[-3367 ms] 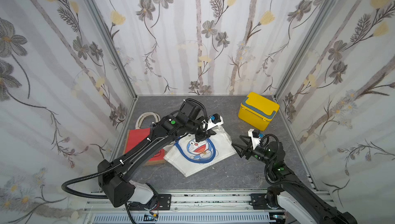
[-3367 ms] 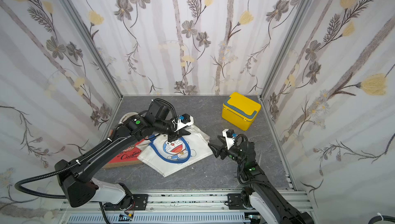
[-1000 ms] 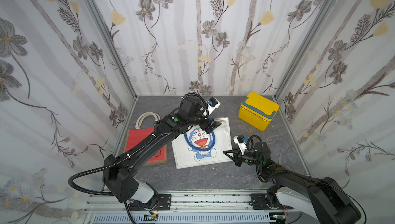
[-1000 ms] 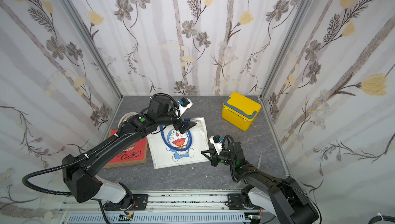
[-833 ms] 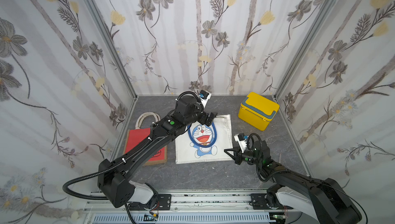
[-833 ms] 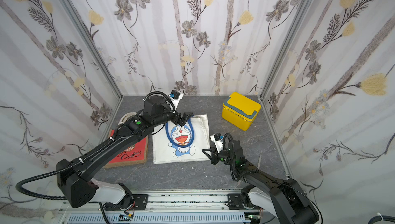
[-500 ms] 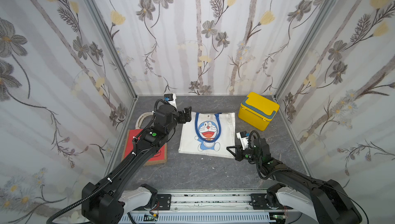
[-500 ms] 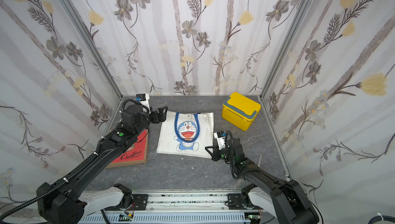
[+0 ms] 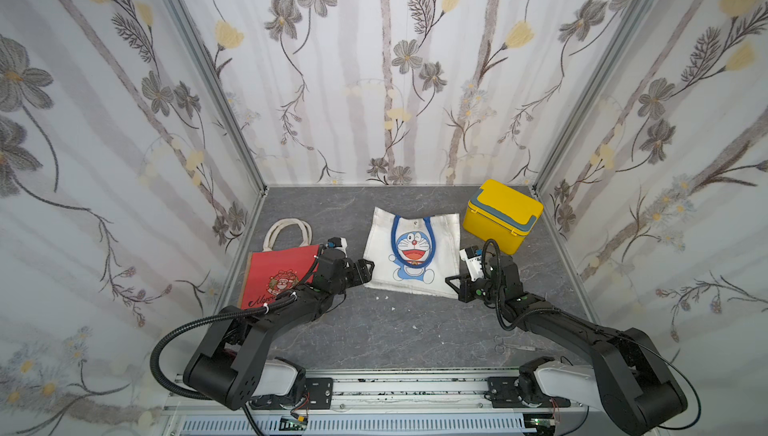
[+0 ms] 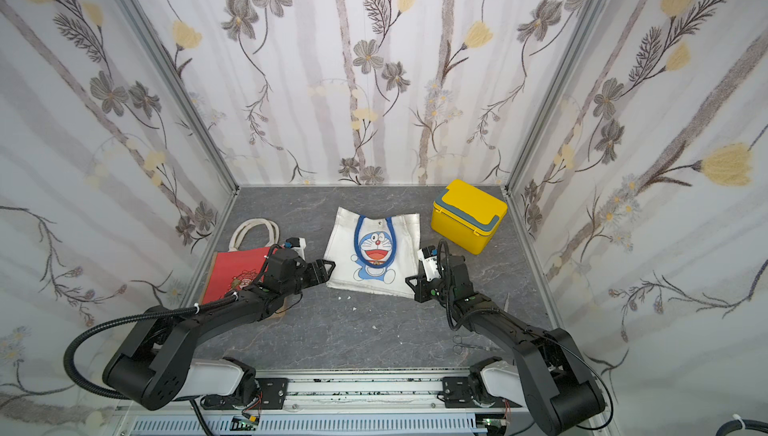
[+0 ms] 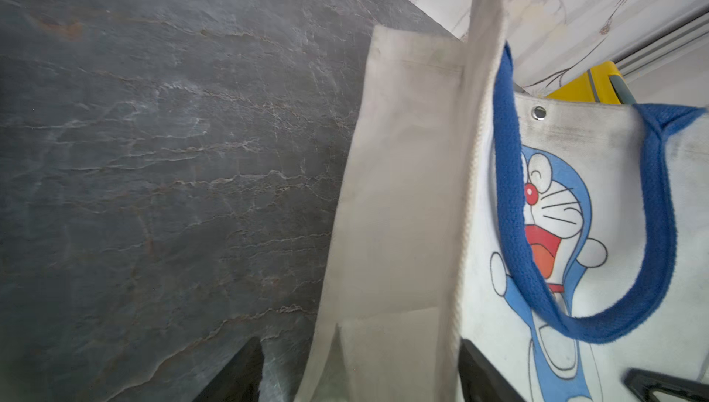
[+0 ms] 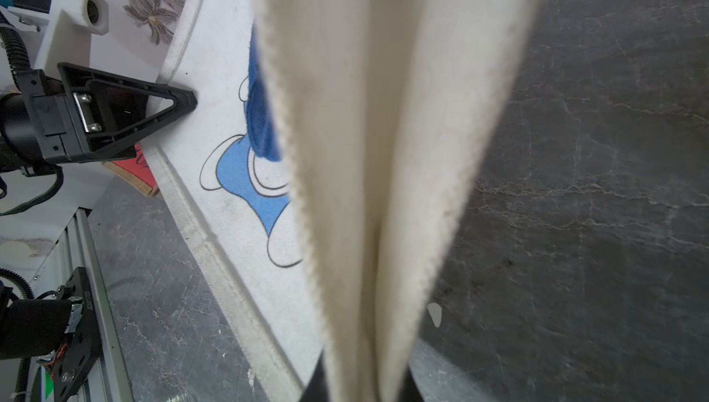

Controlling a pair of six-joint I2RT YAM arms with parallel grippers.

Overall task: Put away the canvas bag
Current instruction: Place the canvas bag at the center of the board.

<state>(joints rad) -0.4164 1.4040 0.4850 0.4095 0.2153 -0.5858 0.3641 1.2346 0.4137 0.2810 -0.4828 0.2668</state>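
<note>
A canvas bag (image 9: pixel 415 255), likely light and floppy, lies on the worktop (image 9: pixel 395 330) beside a yellow box (image 9: pixel 500 215), best held by its corners: the right gripper (image 9: pixel 452 283) pinches the box-side corner, the left gripper (image 9: pixel 366 268) is spread around the far one.

Canvas bag (image 9: pixel 417 253) no longer skewed and rumpled mid-floor: now flat, squared up, mouth toward back wall. Left gripper (image 9: pixel 367 272) off bag's top, swung back to near-left corner, jaws narrowing astride side fold, contact unclear. Right gripper (image 9: pixel 452 285), earlier clear of bag, now pinching near-right corner. Red bag (image 9: pixel 276 276) uncovered.
</note>
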